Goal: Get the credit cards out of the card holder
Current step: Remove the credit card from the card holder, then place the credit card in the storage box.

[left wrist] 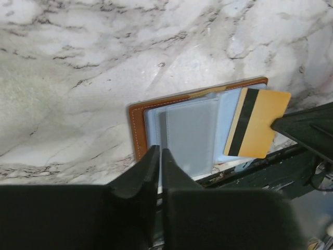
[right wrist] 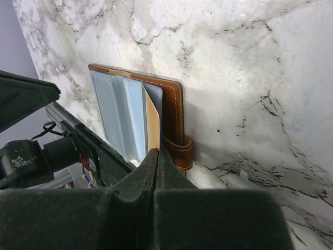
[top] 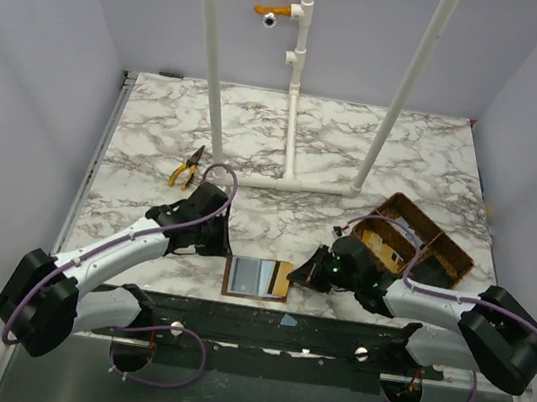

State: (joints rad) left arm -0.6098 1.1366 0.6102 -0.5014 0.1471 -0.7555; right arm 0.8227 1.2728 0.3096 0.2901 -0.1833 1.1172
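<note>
The card holder (top: 249, 277) lies open near the table's front edge, brown leather (left wrist: 136, 125) framing blue-grey clear pockets. A yellowish credit card (left wrist: 257, 122) with a black stripe sticks out past its right side. My right gripper (right wrist: 157, 152) is shut on that card's edge (right wrist: 152, 122), next to the snap tab (right wrist: 179, 148); one of its fingers (left wrist: 304, 130) shows in the left wrist view. My left gripper (left wrist: 160, 152) is shut, its tips over the holder's far left corner; I cannot tell whether they pinch a pocket. From above, the left gripper (top: 218, 249) and right gripper (top: 300, 277) flank the holder.
A brown woven divided basket (top: 414, 241) stands at the right behind my right arm. Yellow-handled pliers (top: 186, 169) lie at the back left. A white pipe frame (top: 282, 178) rises from mid-table. The black rail (top: 261, 316) runs just under the holder.
</note>
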